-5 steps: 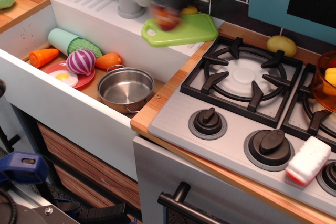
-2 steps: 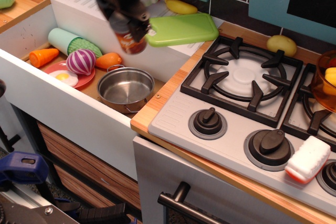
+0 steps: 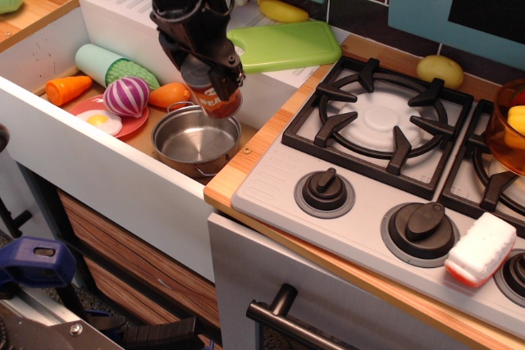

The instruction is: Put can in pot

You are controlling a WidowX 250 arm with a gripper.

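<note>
The can [image 3: 215,102], a small tin with an orange-red label and white lettering, hangs in my gripper [image 3: 207,81], whose black fingers are shut on its upper part. It is held upright just above the far rim of the pot [image 3: 195,142], a shiny steel pot with small loop handles that stands in the sink basin. The can's bottom is about level with the pot's rim and over its back edge. The pot's inside looks empty.
In the sink [image 3: 49,125] left of the pot lie a red plate [image 3: 123,125] with a fried egg, a purple onion [image 3: 126,96], two carrots [image 3: 68,88] and a green cylinder [image 3: 111,64]. A green cutting board [image 3: 287,43] lies behind. The stove [image 3: 381,133] is to the right.
My gripper has carried the can from over the cutting board leftward and down, to just above the pot's far rim. The pot has not moved.
</note>
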